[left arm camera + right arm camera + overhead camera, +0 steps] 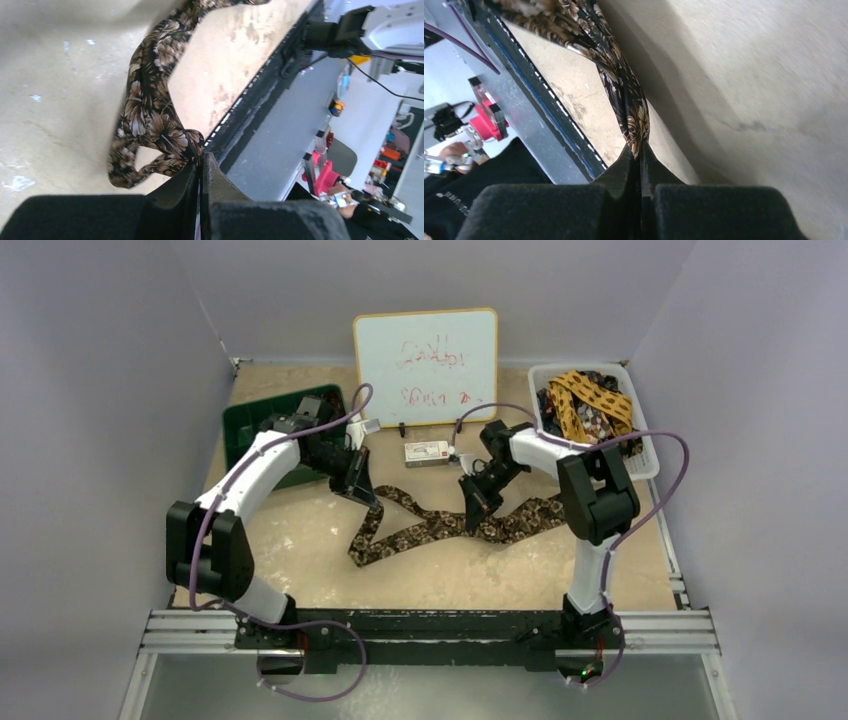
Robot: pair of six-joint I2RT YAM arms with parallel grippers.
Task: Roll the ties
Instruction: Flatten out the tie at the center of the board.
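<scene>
A brown floral-print tie [430, 525] lies in a loose zigzag across the middle of the table. My left gripper [362, 490] is shut on its left end; the left wrist view shows the tie [150, 115] pinched at the fingertips [202, 162]. My right gripper [474, 508] is shut on a middle part of the same tie, which runs up from the jaws in the right wrist view [624, 95]. More ties, mustard yellow and dark patterned [590, 405], are piled in the white basket at back right.
A white basket [648, 462] stands at back right and a green bin [245, 425] at back left. A whiteboard [425, 352] leans on the back wall, with a small box [426, 452] in front of it.
</scene>
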